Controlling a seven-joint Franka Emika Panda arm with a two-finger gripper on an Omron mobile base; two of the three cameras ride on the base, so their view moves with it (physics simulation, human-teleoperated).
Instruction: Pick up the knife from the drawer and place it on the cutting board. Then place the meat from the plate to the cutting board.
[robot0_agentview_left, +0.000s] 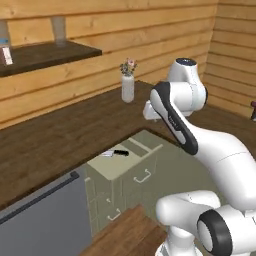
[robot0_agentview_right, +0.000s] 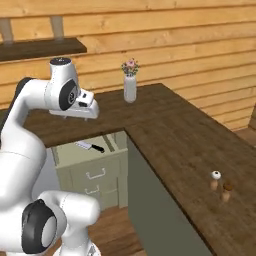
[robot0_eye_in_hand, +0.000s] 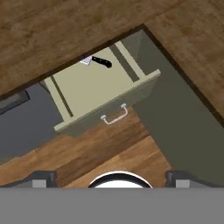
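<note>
The knife (robot0_eye_in_hand: 97, 61) lies at the back of the open drawer (robot0_eye_in_hand: 89, 87), close under the counter (robot0_eye_in_hand: 52, 35) edge. Its black handle points to one side and its blade to the other. The claw (robot0_eye_in_hand: 111, 177) hangs high above the drawer's front, wide open and holding nothing, so I think it must go down and toward the back

One knife (robot0_eye_in_hand: 99, 61), one open drawer (robot0_eye_in_hand: 92, 89), one vase (robot0_agentview_right: 130, 88), two shakers (robot0_agentview_right: 215, 180).
</note>
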